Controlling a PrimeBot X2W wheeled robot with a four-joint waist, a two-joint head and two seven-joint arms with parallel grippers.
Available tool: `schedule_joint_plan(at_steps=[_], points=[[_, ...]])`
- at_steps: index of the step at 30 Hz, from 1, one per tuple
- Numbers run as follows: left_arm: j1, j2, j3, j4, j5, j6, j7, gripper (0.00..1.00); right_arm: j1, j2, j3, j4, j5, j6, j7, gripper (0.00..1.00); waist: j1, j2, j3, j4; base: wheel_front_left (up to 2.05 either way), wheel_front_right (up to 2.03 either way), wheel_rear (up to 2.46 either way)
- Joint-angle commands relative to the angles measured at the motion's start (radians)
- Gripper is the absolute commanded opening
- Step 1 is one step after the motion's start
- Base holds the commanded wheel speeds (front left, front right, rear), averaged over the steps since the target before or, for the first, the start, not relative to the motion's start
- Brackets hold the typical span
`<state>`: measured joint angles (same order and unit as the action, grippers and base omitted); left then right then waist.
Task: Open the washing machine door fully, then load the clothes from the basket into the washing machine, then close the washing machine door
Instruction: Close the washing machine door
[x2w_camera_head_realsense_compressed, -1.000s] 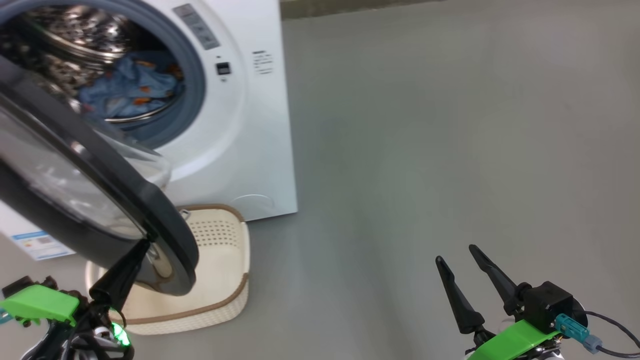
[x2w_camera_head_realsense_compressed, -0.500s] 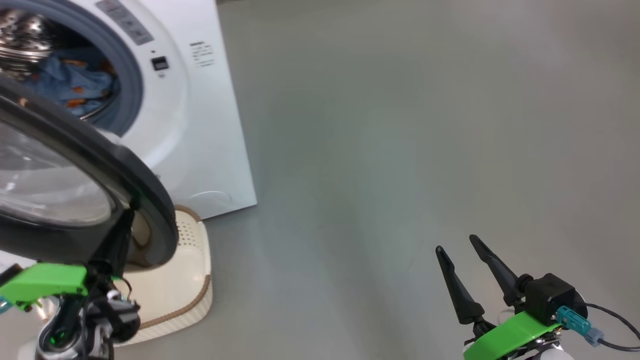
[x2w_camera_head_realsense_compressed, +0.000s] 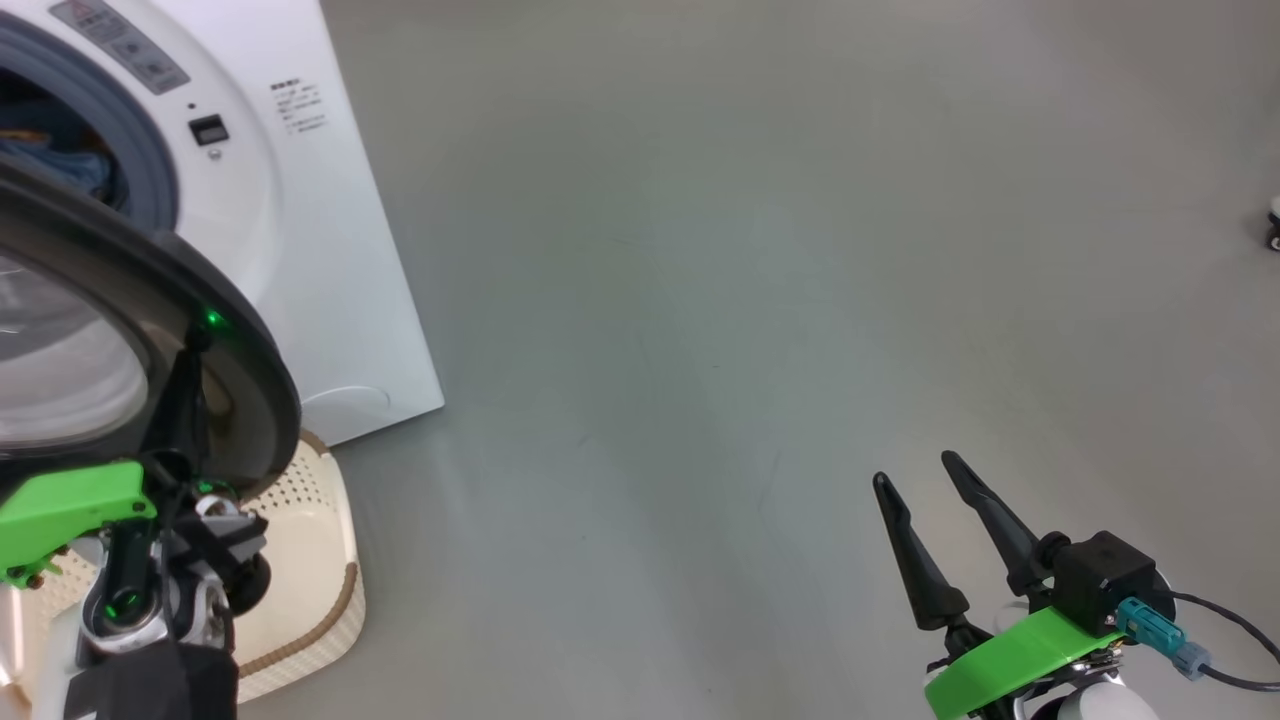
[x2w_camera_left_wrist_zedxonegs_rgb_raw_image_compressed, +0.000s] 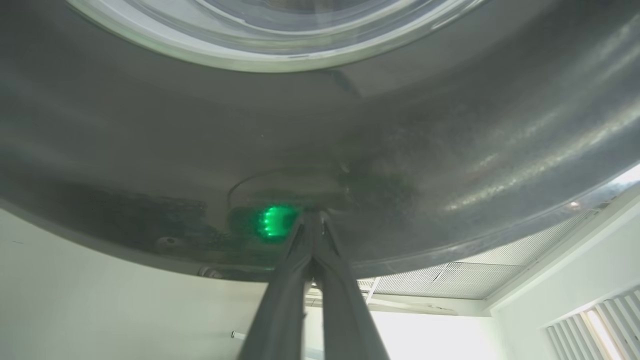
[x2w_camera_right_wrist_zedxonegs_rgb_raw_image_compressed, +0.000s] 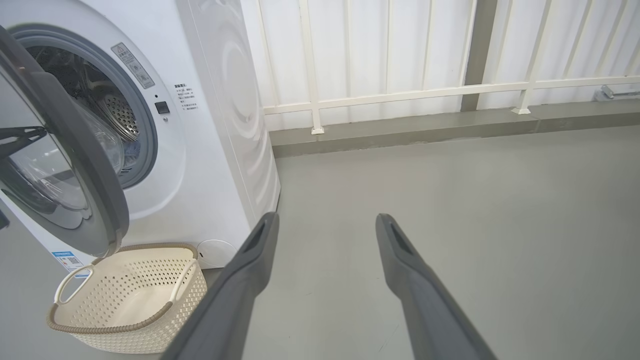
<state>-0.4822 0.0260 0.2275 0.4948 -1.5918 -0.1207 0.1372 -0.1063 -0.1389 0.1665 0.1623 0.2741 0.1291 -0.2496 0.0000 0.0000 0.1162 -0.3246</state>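
Head camera has swung to the right, so the washing machine (x2w_camera_head_realsense_compressed: 330, 250) now sits hard against the left edge of the head view: that's the view moving, not the machine. The door (x2w_camera_head_realsense_compressed: 150, 270) does look to have come further across the opening than a second ago, and less of the drum shows past it.

The left gripper (x2w_camera_head_realsense_compressed: 197, 345) has its two fingers pressed together into a single point. In the left wrist view that point (x2w_camera_left_wrist_zedxonegs_rgb_raw_image_compressed: 312, 216) touches the glossy black ring of the door (x2w_camera_left_wrist_zedxonegs_rgb_raw_image_compressed: 450, 125), just beside a green glow reflected on it. So the door lies straight ahead of those fingertips, with the opening beyond it. A push along the fingers should swing it shut, I'd say.

From the right wrist view the door (x2w_camera_right_wrist_zedxonegs_rgb_raw_image_compressed: 75, 150) stands partway, nearly edge-on. The right gripper (x2w_camera_head_realsense_compressed: 915, 470) has its fingers spread wide and holds nothing, well apart from the door over bare floor (x2w_camera_head_realsense_compressed: 750, 250). The left arm is plainly the nearer one.

The basket (x2w_camera_right_wrist_zedxonegs_rgb_raw_image_compressed: 190, 295) sits on the floor below the door and looks empty. The clothes (x2w_camera_head_realsense_compressed: 70, 172) show as a blue sliver inside the drum.

The hinge side is cut off, the latch can't be made out, and most of the drum is hidden behind the door.
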Motion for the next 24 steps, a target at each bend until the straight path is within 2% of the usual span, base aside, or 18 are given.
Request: schedule_joint_plan(at_steps=[1,7,14,24], points=[[-0.047,0.024,0.008,-0.019,-0.007,-0.01,-0.018,0.0,-0.026,0.0,0.017,-0.026,-0.005,0.002,-0.012,1.0,0.0,0.0,0.004,-0.011,0.0,0.0,0.0],[-0.043,0.024,-0.004,-0.045,-0.018,-0.01,-0.068,0.0,-0.017,0.01,0.014,-0.021,-0.007,0.002,-0.012,1.0,0.0,0.0,-0.007,-0.014,0.0,0.0,0.0],[0.027,0.024,-0.011,-0.099,-0.028,-0.01,-0.049,0.0,-0.006,0.005,-0.004,-0.023,-0.01,0.002,-0.012,1.0,0.0,0.0,-0.041,0.011,0.0,0.0,0.0],[0.182,0.035,-0.03,-0.274,0.047,-0.01,-0.042,0.0,0.014,-0.01,-0.004,-0.036,-0.017,0.002,-0.012,1.0,0.0,0.0,-0.085,0.111,0.0,0.0,0.0]])
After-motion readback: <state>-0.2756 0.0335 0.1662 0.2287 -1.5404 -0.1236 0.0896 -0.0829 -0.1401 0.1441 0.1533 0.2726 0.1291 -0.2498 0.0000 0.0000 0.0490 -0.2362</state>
